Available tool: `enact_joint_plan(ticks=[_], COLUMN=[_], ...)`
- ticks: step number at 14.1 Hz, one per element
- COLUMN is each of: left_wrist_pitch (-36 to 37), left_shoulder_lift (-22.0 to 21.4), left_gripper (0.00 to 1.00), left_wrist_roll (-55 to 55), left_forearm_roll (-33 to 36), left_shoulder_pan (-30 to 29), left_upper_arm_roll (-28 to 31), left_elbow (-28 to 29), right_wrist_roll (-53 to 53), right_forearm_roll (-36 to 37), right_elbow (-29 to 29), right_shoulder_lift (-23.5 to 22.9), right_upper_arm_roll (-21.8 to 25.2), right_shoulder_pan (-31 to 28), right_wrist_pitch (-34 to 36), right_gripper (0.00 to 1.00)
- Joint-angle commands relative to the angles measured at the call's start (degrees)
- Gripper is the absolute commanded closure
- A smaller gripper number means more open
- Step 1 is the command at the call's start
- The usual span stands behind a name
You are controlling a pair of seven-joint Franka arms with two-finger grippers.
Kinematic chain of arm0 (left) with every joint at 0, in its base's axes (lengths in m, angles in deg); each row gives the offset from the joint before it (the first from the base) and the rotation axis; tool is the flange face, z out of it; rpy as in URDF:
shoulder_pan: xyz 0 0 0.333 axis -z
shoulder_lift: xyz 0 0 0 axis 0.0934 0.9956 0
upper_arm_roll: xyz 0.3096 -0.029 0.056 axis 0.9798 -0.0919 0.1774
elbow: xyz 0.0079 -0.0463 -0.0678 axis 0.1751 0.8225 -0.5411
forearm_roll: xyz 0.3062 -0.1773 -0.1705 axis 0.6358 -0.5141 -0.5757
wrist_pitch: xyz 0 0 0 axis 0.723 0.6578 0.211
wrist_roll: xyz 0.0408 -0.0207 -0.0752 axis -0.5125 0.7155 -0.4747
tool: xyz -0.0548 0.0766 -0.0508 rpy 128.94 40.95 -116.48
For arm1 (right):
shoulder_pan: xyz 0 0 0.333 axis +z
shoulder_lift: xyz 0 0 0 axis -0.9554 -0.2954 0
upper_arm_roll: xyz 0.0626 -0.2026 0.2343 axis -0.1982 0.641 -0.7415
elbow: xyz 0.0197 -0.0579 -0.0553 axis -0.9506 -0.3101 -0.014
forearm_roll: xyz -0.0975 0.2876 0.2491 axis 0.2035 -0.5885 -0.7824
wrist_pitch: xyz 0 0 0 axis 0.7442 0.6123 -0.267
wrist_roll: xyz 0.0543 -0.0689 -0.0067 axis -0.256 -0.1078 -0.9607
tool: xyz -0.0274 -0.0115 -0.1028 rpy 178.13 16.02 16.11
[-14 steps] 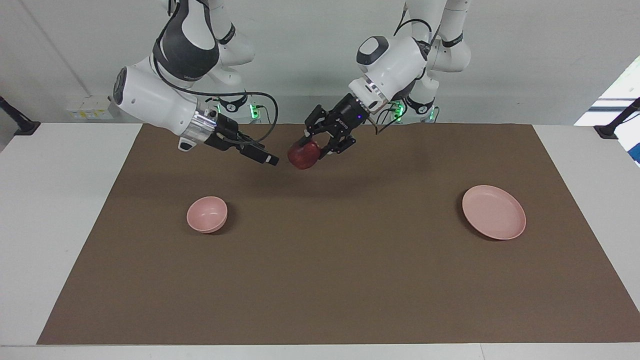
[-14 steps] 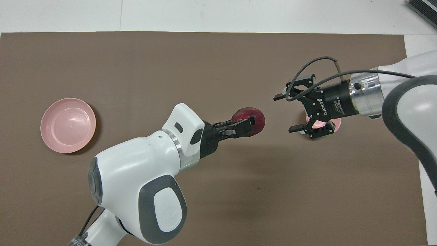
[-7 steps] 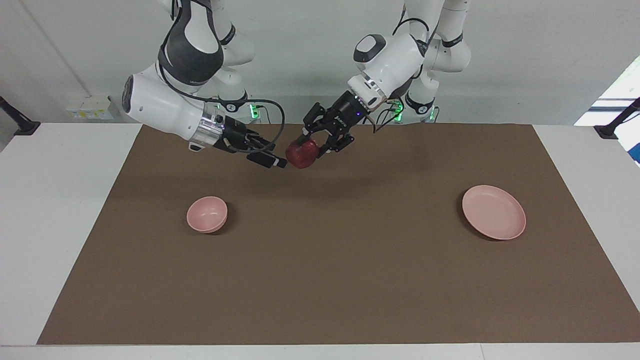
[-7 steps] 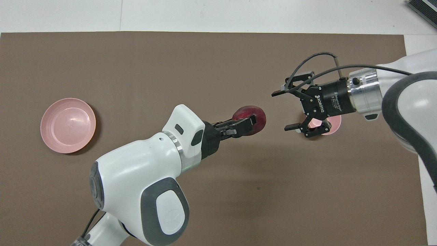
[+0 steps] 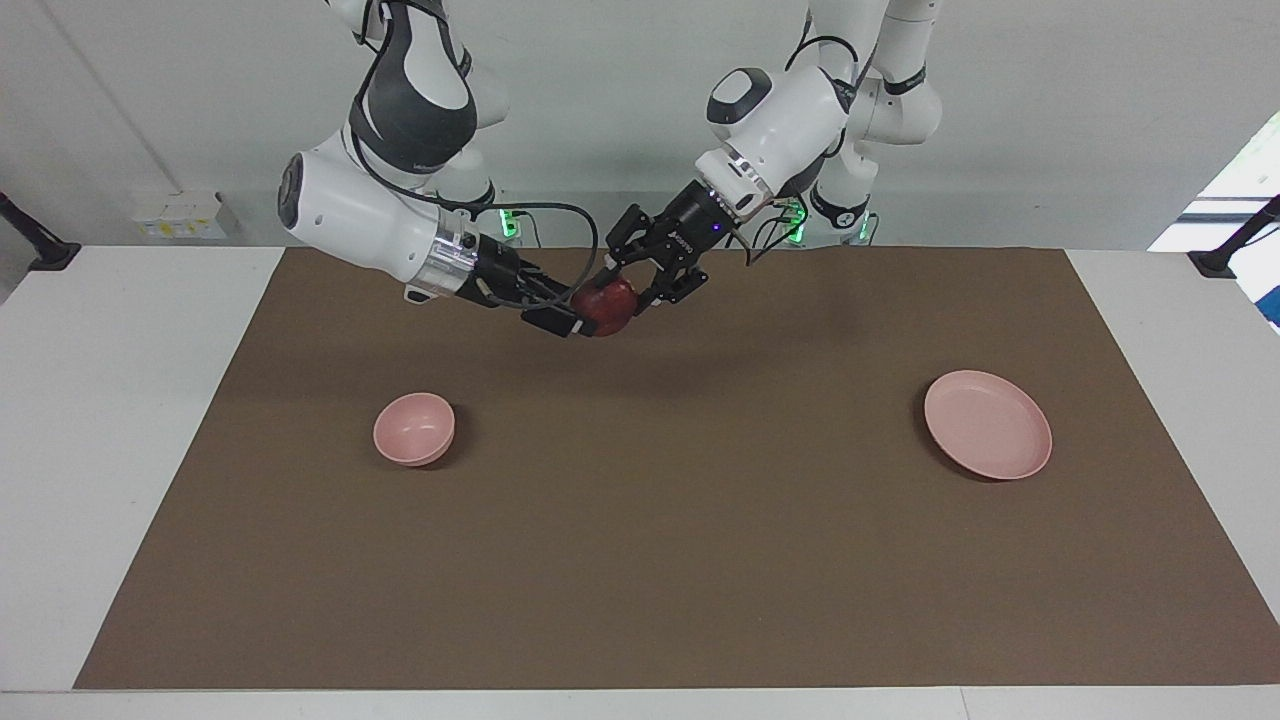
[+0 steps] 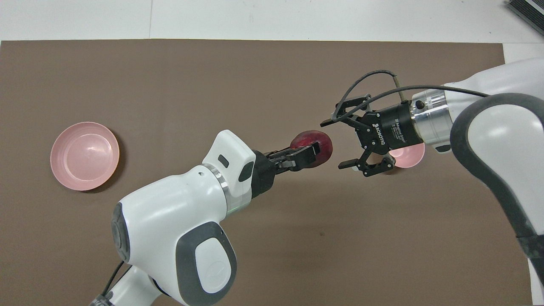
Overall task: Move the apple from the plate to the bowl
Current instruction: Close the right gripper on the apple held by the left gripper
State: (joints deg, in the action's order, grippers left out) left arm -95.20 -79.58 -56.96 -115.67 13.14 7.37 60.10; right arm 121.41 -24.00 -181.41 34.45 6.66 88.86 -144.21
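I'm looking at a white table (image 5: 120, 420) with a flat brown mat (image 5: 680, 560) covering most of it, and a plain pale wall (image 5: 600, 100) at the robots' end. Green lights glow at both arm bases.

The left gripper (image 5: 626, 296) is clenched on the small round dark red apple (image 5: 604, 306), held up in the air over the mat's middle strip near the robots. In the overhead view the apple (image 6: 312, 143) sits about centre.

The right gripper (image 6: 332, 143) has its fingers spread wide, just beside the apple at its 3 o'clock in the overhead view, holding nothing that I can see.

The flat round pale pink plate (image 5: 988, 424) lies bare toward the left arm's end. The small deep pale pink bowl (image 5: 414, 428) sits toward the right arm's end, partly covered by the right gripper from overhead.

"ROBOTIQ" is printed in white on the right gripper's black body.
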Motion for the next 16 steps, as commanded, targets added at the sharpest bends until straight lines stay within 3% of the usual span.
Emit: enact_joint_plan(ticks=[1, 4, 5, 7, 10, 11, 12, 16], left_wrist_pitch=[-1.29, -1.29, -1.29, -1.29, -1.2, -0.85, -1.11, -0.14], left_shoulder_lift=[0.42, 0.33, 0.42, 0.33, 0.42, 0.33, 0.42, 0.5], left_gripper=[0.97, 0.95, 0.92, 0.9, 0.83, 0.56, 0.02, 0.0], left_wrist_roll=[-0.45, -0.54, -0.8, -0.8, -0.89, -0.81, -0.46, -0.19], left_forearm_roll=[-1.02, -1.02, -0.93, -0.93, -1.02, -0.93, -0.41, 1.18], left_shoulder_pan=[0.66, 0.66, 0.66, 0.66, 0.66, 0.66, 0.57, -0.39], left_upper_arm_roll=[-0.03, -0.12, -0.12, -0.2, -0.29, -0.29, -0.21, -0.2], left_elbow=[-0.87, -0.87, -0.87, -0.87, -0.87, -0.87, -0.87, -0.96], right_wrist_roll=[2.13, 2.13, 1.95, 1.25, 1.25, 1.25, 1.16, -1.2], right_forearm_roll=[-1.53, -1.27, -0.74, -0.65, -0.65, -0.56, -0.48, -0.39], right_elbow=[0.75, 0.57, 0.57, 0.66, 0.75, 0.75, 0.75, 1.27], right_shoulder_lift=[-0.83, -0.66, -0.66, -0.66, -0.74, -0.74, -0.74, -1.01], right_upper_arm_roll=[-0.11, -0.11, -0.11, -0.11, -0.11, -0.11, -0.11, -0.11], right_shoulder_pan=[1.36, 1.54, 2.32, 2.77, 2.77, 2.77, 2.77, 1.37], right_wrist_pitch=[-1.44, -1.35, -1.44, -1.35, -1.18, -1.27, -1.27, -0.13], right_gripper=[0.0, 0.0, 0.18, 1.0, 1.0, 1.0, 1.0, 1.0])
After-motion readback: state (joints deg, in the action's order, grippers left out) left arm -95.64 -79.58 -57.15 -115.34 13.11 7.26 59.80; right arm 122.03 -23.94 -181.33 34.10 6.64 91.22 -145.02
